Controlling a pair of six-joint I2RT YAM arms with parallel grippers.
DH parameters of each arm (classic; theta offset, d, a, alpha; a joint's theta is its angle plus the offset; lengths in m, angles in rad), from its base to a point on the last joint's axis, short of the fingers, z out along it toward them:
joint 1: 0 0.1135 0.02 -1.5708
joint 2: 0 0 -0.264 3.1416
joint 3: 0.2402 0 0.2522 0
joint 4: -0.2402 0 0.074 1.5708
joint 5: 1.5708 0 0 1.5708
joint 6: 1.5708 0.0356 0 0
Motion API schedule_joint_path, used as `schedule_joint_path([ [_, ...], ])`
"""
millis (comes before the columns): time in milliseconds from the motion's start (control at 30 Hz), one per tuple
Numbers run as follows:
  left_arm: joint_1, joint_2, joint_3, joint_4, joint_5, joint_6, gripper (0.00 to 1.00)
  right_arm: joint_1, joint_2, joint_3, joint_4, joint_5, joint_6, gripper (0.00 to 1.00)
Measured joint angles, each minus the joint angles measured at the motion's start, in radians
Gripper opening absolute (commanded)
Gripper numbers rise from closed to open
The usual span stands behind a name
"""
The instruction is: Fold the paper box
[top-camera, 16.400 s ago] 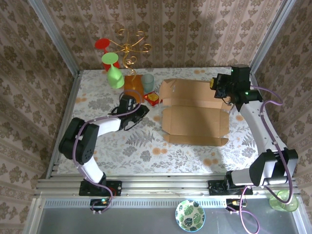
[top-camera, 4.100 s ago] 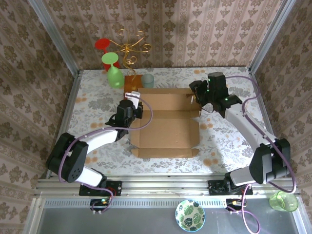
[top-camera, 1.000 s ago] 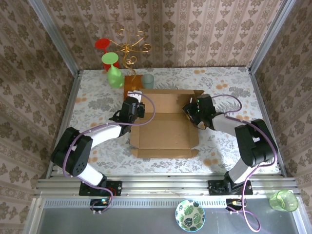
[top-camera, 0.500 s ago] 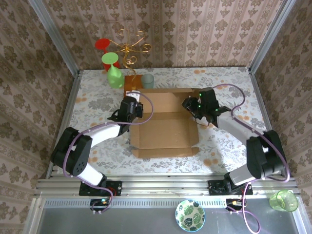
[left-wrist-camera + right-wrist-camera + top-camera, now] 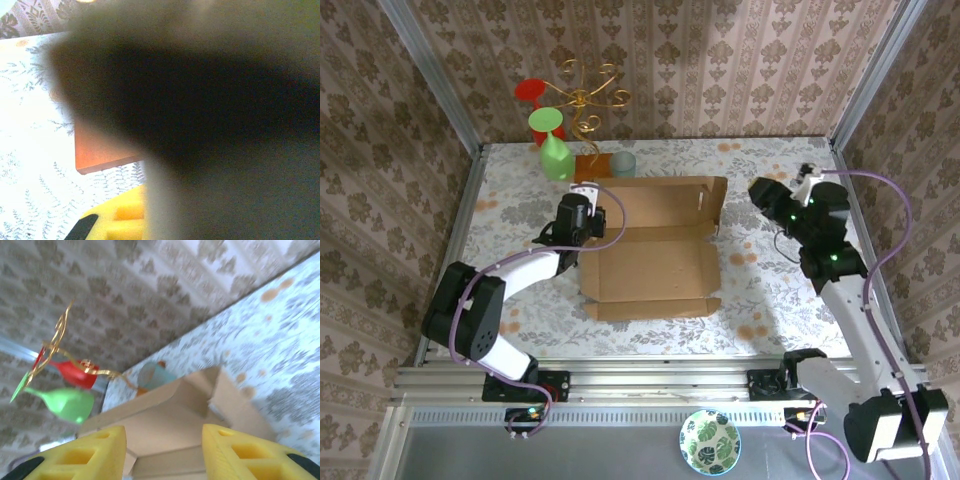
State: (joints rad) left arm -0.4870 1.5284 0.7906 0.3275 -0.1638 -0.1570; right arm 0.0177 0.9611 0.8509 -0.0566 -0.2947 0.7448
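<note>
Presumably light yet stiff between creases, the paper box (image 5: 655, 265) lies central on the desk (image 5: 650, 335), far panel raised, best gripped at a flap edge; left hand (image 5: 582, 214) closed at its left rim, right hand (image 5: 164, 452) parted, empty, clear of it.

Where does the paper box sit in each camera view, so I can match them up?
Top external: the paper box lies open at table centre.
Right wrist: lower middle, its raised back panel above the right gripper.
Left wrist: cannot tell; a dark blur near the lens hides much of the scene.
Shared landmark: the teal cup just beyond the box's far edge, in top external and right wrist.
</note>
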Motion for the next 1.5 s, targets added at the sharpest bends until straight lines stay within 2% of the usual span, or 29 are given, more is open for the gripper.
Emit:
schedule_joint_path([
  [167,0.019,-0.024,-0.021,0.024,0.053,0.015,0.00,-0.082,0.085,-0.083,0.101,-0.003,-0.101,0.41],
  [467,0.095,-0.055,-0.084,0.064,0.148,0.037,0.00,-0.086,0.413,-0.044,0.090,-0.063,-0.393,0.42],
  [933,0.097,-0.054,-0.109,0.136,0.187,0.037,0.00,-0.018,0.716,0.191,0.082,-0.120,-0.479,0.46],
  [1133,0.108,-0.052,-0.109,0.137,0.183,0.037,0.00,-0.003,0.721,0.180,0.114,-0.177,-0.493,0.45],
  [1500,0.108,-0.024,-0.109,0.153,0.175,0.022,0.00,0.031,0.579,0.027,0.194,-0.216,-0.509,0.44],
])
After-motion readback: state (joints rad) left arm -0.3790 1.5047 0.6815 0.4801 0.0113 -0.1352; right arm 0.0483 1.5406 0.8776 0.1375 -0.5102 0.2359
